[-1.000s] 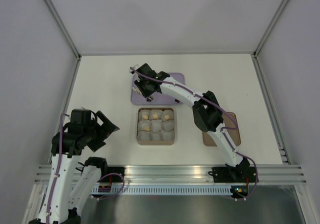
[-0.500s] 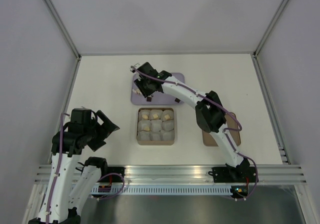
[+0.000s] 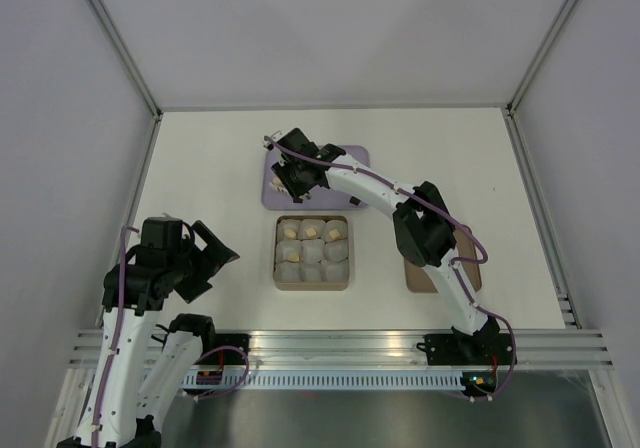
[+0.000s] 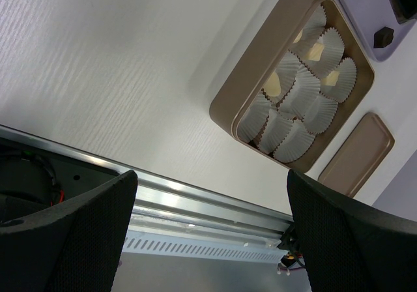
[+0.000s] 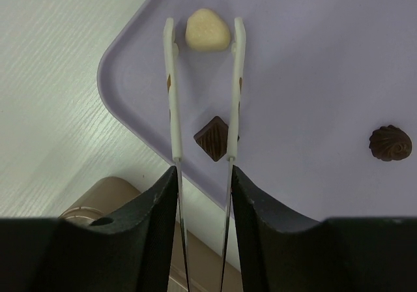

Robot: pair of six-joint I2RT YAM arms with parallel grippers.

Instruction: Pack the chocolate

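Note:
My right gripper (image 5: 203, 181) is shut on the metal tongs (image 5: 172, 96) and hangs over the near-left corner of the lilac tray (image 5: 306, 77). The open tong tips sit on either side of a pale cream heart-shaped chocolate (image 5: 207, 30); I cannot tell if they touch it. A dark brown square chocolate (image 5: 212, 137) lies under the tong arms. A dark round swirled piece (image 5: 389, 142) lies to the right. The tan box (image 3: 277, 268) of white paper cups holds some cream pieces (image 4: 273, 83). My left gripper (image 4: 212, 233) is open and empty, near the table's front left.
A tan lid (image 3: 472, 263) lies right of the box, partly under the right arm. The right arm (image 3: 420, 223) reaches across past the box's right side. The aluminium rail (image 4: 195, 204) runs along the near table edge. Grey walls enclose the table.
The right arm has shifted slightly over the lilac tray, the tongs still in its gripper. The left arm has not moved.

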